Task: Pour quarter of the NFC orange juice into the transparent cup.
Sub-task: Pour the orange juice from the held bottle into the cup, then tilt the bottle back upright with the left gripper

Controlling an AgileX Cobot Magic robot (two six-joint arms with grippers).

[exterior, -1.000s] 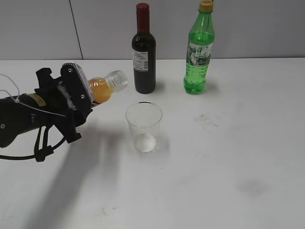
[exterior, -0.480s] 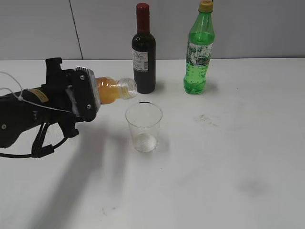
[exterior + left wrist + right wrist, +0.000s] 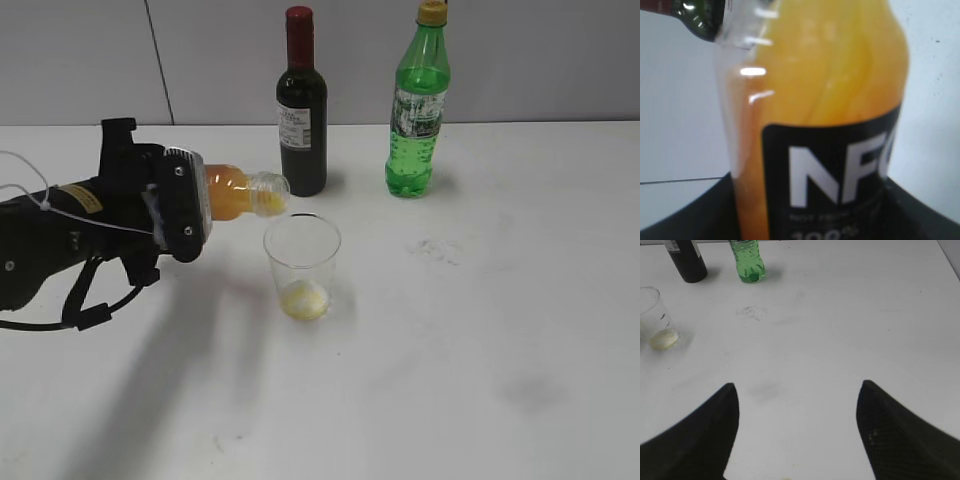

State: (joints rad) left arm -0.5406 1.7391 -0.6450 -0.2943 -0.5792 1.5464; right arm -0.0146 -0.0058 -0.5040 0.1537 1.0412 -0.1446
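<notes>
My left gripper (image 3: 185,205) is shut on the NFC orange juice (image 3: 238,193), a small clear bottle held on its side with its open neck over the rim of the transparent cup (image 3: 302,245). A little orange juice lies in the cup's bottom. In the left wrist view the NFC orange juice (image 3: 820,100) fills the frame, with its black label and white letters between the jaws (image 3: 805,200). My right gripper (image 3: 797,390) is open and empty above bare table; the transparent cup (image 3: 652,310) shows at the far left of that view.
A dark wine bottle (image 3: 301,110) stands just behind the cup. A green soda bottle (image 3: 418,105) stands to its right. Both also show in the right wrist view, the wine bottle (image 3: 687,260) and the soda bottle (image 3: 747,260). The white table (image 3: 480,330) has faint smudges.
My left gripper has swung the bottle right and tipped it from neck-up to level or slightly down over the cup. Orange juice now lies in the cup's bottom, which was empty before.
</notes>
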